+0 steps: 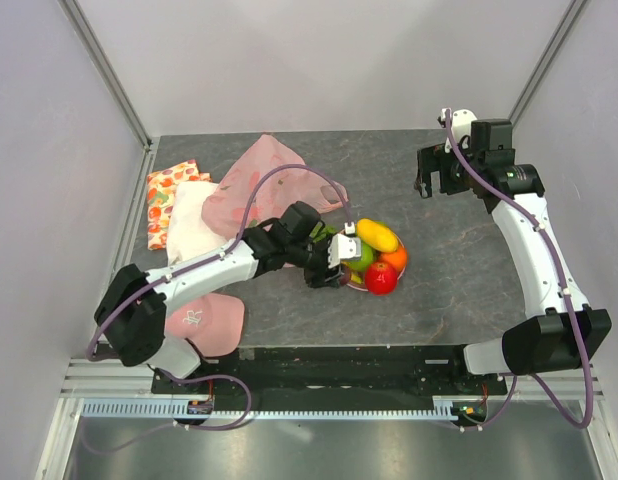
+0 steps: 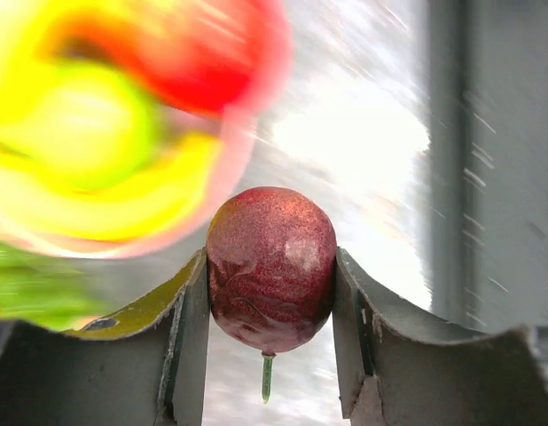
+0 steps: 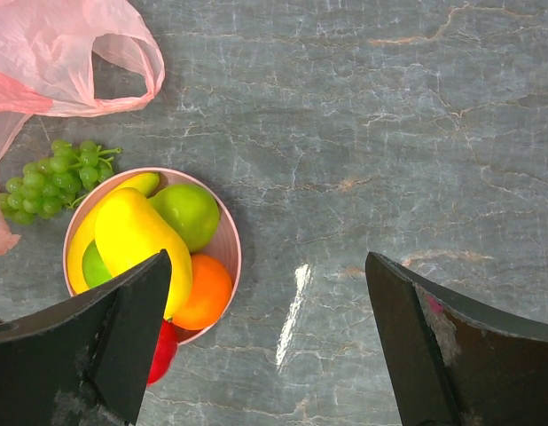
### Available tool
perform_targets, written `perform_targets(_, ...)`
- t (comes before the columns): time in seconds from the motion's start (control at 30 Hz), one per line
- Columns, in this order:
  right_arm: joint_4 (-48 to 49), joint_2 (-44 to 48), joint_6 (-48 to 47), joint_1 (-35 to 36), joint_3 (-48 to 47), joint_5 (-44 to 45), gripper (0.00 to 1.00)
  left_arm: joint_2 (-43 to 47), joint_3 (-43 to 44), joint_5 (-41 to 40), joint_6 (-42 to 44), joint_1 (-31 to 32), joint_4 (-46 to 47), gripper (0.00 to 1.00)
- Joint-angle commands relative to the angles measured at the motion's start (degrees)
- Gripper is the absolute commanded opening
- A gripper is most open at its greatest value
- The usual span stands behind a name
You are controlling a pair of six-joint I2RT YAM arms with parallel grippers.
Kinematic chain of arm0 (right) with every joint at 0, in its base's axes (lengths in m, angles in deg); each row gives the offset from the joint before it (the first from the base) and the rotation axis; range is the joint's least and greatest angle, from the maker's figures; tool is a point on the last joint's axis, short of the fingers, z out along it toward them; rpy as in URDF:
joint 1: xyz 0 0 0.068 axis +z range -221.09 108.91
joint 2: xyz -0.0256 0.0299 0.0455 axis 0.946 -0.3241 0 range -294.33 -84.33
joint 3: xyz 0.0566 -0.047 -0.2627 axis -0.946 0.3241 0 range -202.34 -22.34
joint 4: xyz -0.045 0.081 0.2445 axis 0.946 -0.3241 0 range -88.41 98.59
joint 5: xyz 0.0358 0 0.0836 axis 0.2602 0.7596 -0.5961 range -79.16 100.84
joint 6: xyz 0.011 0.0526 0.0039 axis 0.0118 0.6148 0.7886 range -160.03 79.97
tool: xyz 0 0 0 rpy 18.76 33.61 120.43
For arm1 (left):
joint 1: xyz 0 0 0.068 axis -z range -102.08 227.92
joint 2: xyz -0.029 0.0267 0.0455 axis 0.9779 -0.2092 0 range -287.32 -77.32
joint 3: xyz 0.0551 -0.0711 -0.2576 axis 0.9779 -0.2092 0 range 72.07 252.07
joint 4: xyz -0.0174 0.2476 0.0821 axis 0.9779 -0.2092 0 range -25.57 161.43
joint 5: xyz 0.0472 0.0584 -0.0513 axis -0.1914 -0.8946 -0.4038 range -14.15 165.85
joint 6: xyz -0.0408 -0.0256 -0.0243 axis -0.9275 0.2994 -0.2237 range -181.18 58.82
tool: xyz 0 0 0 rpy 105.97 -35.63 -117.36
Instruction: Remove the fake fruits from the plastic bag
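My left gripper [image 1: 334, 268] is shut on a small dark red plum [image 2: 270, 266] with a green stem, held at the near left side of the pink plate [image 1: 402, 268]. The plate holds a yellow mango [image 1: 377, 235], a green apple [image 3: 187, 213], an orange [image 3: 203, 293], a red apple [image 1: 381, 278] and a banana [image 3: 79, 248]. The plate is blurred in the left wrist view. The pale-pink plastic bag [image 1: 269, 185] lies crumpled behind the plate, also in the right wrist view [image 3: 52, 53]. My right gripper [image 1: 434, 175] is open and empty, high at the back right.
Green grapes [image 3: 52, 177] lie between the bag and the plate. A fruit-printed cloth [image 1: 169, 200] and a white cloth [image 1: 194, 225] lie at the left. A pink cloth with a logo [image 1: 204, 320] lies near the left arm's base. Walls enclose the table.
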Motion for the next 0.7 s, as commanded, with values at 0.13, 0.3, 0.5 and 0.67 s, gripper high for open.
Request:
perform_targets(0.13,1.56,0.34,-0.30,-0.18,-2.79,1.32,0.98,-4.67,2.92,5.10,15.13,-3.26,10.30,0.27)
perform_targets(0.3,1.38,0.07,-0.39,-0.18,-2.27,1.50,0.98,-7.32,5.02,9.59,21.49,-4.06,11.98,0.27)
perform_targets(0.5,1.47,0.16,-0.66,-0.27,-1.65,1.93,0.98,-8.73,5.73,11.09,25.00,-3.80,10.93,0.27)
perform_targets(0.67,1.56,-0.02,-0.48,-0.71,-1.39,1.85,0.98,-9.25,5.99,10.12,28.34,-2.21,6.72,0.27)
